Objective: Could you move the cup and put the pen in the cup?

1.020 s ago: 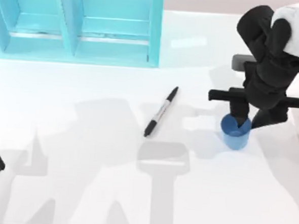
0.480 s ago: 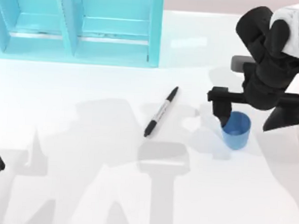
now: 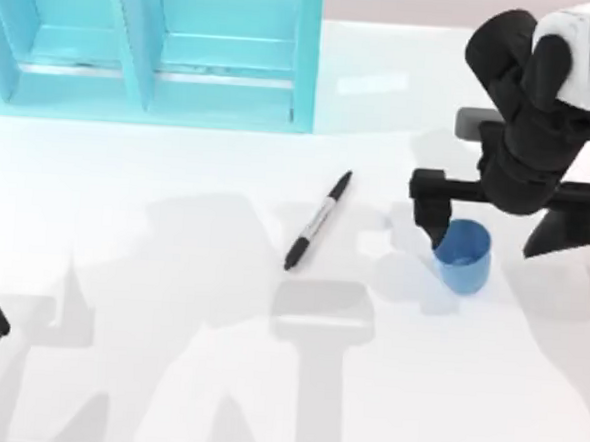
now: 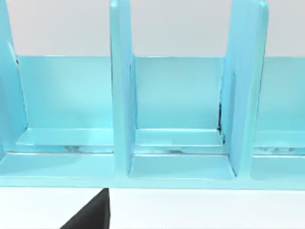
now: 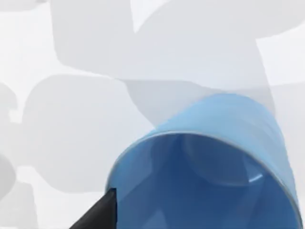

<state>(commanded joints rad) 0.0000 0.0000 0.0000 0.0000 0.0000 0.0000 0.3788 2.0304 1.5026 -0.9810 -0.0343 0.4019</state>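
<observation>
Right gripper (image 3: 493,228) spread wide around the small blue plastic cup (image 3: 462,255), right of frame centre.
Its fingers have parted since a second ago, releasing the cup upright on the white desk (image 3: 165,373); the slim black-capped marker pen (image 3: 317,220) lies mid-frame, unpicked.

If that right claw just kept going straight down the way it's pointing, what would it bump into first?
Most likely the blue cup: the right gripper hangs open just above it, one finger beside the rim. Depth is hard to judge, so a finger could instead pass outside the wall.
</observation>
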